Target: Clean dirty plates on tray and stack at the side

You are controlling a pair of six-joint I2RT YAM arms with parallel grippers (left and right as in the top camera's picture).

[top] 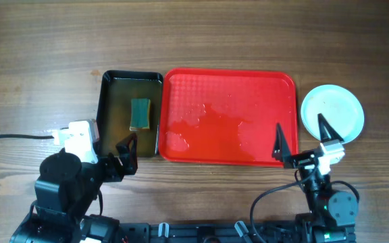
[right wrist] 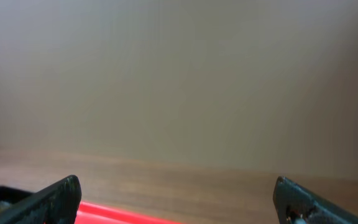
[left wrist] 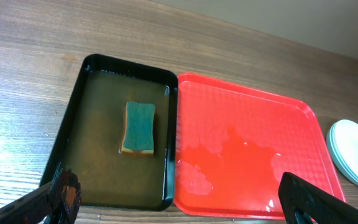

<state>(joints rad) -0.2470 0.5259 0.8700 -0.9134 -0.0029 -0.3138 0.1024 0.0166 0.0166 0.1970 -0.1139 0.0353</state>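
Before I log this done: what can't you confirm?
Count in the round pale mint plate stack: overhead, the top one covers the rest; left wrist, frame edge crops it.
Floor of the black rectangular tub: murky water covers it.
Right wrist: bottom edge crops the red plastic tray.

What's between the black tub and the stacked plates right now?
Overhead view: only the red tray, wet and bare, fills that stretch. The open right gripper hangs over the tray's near right corner, beside the plates.

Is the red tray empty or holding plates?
Empty of plates: the tray shows only wet patches, and the plates sit stacked on the table beside it.
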